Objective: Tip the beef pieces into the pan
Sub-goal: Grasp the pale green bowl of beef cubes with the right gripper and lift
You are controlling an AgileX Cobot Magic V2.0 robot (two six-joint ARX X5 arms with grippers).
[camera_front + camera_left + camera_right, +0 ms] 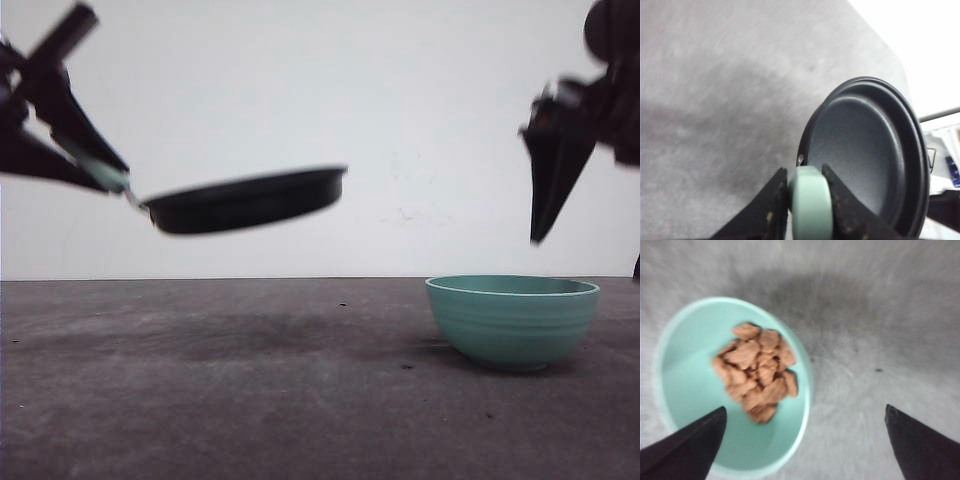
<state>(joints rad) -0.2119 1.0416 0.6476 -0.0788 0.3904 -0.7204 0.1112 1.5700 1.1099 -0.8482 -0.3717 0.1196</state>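
Note:
The black pan (245, 200) hangs in the air at left, tilted slightly, well above the table. My left gripper (105, 178) is shut on its mint-green handle (811, 202); the pan's inside (865, 150) is bare. The beef pieces (756, 371) lie in a heap inside a teal bowl (512, 320) standing on the table at right. My right gripper (540, 225) hovers above that bowl, open wide, with nothing between its fingers (685, 450). In the right wrist view the bowl's rim (807, 390) lies below the gap between them.
The grey table (250, 400) stretches bare between pan and bowl, with a few dark specks. A white wall stands behind. The table's far edge and some clutter (945, 165) show past the pan in the left wrist view.

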